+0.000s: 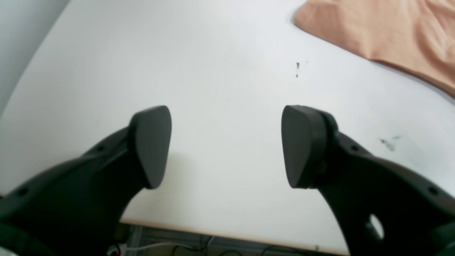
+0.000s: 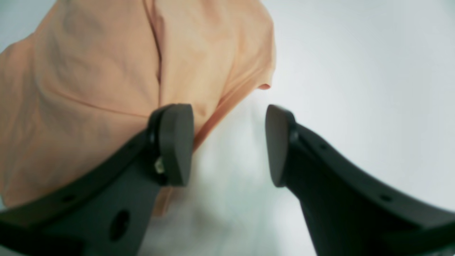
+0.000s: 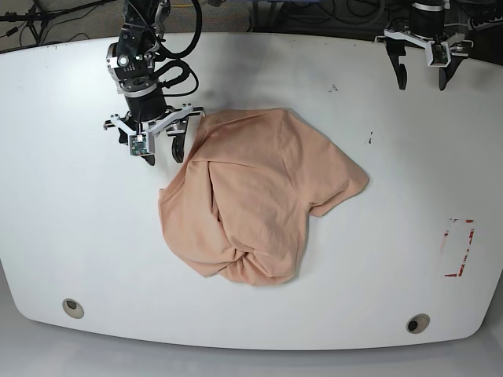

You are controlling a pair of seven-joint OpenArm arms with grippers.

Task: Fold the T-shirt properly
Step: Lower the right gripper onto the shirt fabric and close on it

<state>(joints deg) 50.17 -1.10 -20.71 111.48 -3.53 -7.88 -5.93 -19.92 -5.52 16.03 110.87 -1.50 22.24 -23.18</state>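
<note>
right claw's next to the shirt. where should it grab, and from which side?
Probably the T-shirt edge nearest the right claw, coming from that bare-table side. In the right wrist view the hem runs just by the open claw, which holds nothing.

- The T-shirt (image 3: 255,196) lay crumpled near the table's centre, peach, plain, wrinkled.
- One sleeve stuck out toward 3 o'clock.
- A bunched fold ran toward 6 o'clock; its top edge sat toward 12.
</note>
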